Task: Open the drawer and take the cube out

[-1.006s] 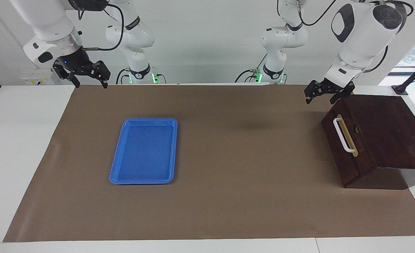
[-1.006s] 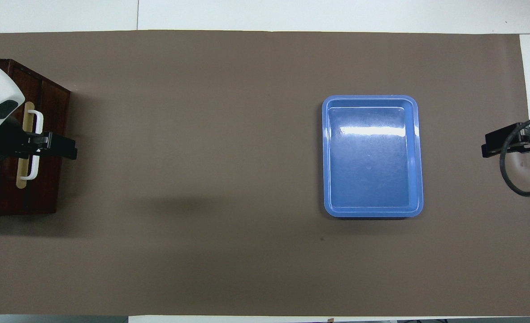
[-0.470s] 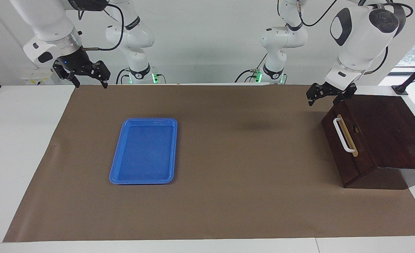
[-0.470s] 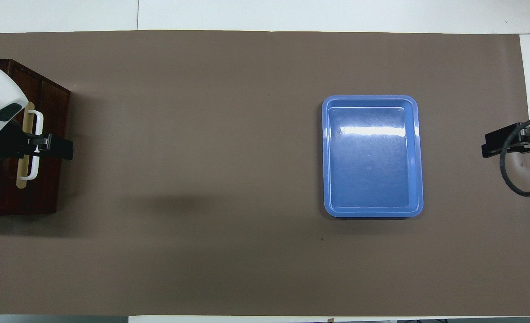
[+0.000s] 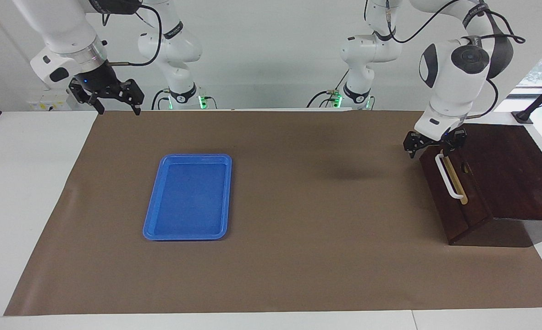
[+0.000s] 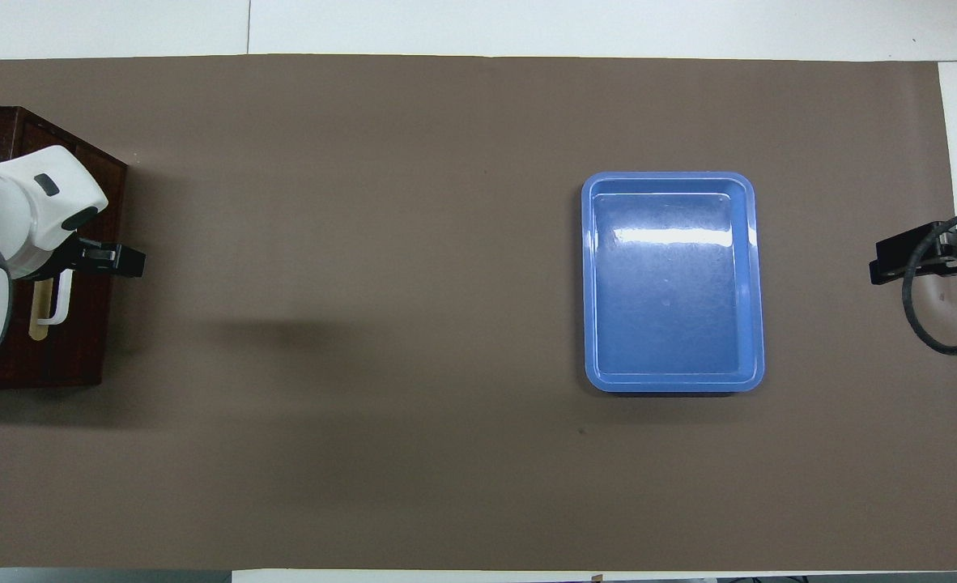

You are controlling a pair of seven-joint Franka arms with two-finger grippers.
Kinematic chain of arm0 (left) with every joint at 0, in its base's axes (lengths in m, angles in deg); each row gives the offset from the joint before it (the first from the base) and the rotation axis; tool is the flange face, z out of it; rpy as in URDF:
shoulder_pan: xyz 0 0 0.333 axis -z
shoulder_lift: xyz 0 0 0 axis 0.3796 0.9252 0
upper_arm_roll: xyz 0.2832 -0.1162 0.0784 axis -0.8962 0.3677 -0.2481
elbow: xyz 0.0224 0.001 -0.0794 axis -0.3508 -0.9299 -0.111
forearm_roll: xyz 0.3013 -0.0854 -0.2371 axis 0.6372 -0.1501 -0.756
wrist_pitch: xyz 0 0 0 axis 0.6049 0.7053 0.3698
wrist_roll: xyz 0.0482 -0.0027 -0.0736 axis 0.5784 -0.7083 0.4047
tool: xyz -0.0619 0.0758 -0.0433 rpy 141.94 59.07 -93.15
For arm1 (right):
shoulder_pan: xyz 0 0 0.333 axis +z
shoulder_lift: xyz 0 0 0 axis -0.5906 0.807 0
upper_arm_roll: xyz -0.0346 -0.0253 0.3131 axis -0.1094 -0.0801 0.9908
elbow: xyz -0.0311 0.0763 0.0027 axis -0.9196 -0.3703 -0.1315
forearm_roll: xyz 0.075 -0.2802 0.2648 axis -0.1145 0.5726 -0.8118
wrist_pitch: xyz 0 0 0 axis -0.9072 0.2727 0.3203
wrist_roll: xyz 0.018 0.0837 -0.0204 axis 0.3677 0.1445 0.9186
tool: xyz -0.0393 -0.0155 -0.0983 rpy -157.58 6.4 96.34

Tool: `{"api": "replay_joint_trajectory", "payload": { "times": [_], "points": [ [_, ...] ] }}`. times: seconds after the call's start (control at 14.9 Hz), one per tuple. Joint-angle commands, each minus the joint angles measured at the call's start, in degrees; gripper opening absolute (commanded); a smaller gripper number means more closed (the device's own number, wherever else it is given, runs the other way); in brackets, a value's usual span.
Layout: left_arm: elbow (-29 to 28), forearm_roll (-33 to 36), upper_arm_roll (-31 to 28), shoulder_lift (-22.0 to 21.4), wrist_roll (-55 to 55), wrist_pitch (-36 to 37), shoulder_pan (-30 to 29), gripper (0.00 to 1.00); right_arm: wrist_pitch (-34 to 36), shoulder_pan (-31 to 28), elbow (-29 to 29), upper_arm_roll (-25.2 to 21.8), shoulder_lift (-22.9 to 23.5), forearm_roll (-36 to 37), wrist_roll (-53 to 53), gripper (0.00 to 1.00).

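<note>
The drawer [image 5: 454, 201] is closed in the front of a dark wooden box [image 5: 514, 169] at the left arm's end of the table. Its white bar handle [image 5: 447, 176] lies on a tan strip. My left gripper [image 5: 432, 145] is open, above the middle of the handle, one finger to each side of it. In the overhead view the left gripper [image 6: 90, 261] and wrist cover most of the handle [image 6: 59, 304]. The cube is hidden. My right gripper [image 5: 115, 105] waits open, raised over the table edge by its base.
A blue tray [image 5: 195, 157] lies on the brown mat toward the right arm's end, its rim [image 6: 665, 176] also plain in the overhead view. The mat [image 5: 321, 229] covers most of the table between the tray and the box.
My left gripper has come down and turned, from above the box's top edge to above the handle's middle. The drawer stays closed and the right arm has not moved.
</note>
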Motion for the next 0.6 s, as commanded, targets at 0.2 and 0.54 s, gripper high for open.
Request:
{"api": "replay_joint_trajectory", "payload": {
  "times": [0.2, 0.54],
  "points": [
    [-5.10, 6.33, -0.25, 3.07, -0.21, -11.50, -2.78, 1.00, -1.40, -0.84, 0.18, 0.51, -0.10, 1.26, 2.07, 1.00],
    [-5.10, 6.95, -0.43, 4.31, -0.21, -14.14, -3.57, 1.00, -1.22, -0.84, 0.18, 0.42, -0.10, 0.64, 2.07, 1.00]
  ]
}}
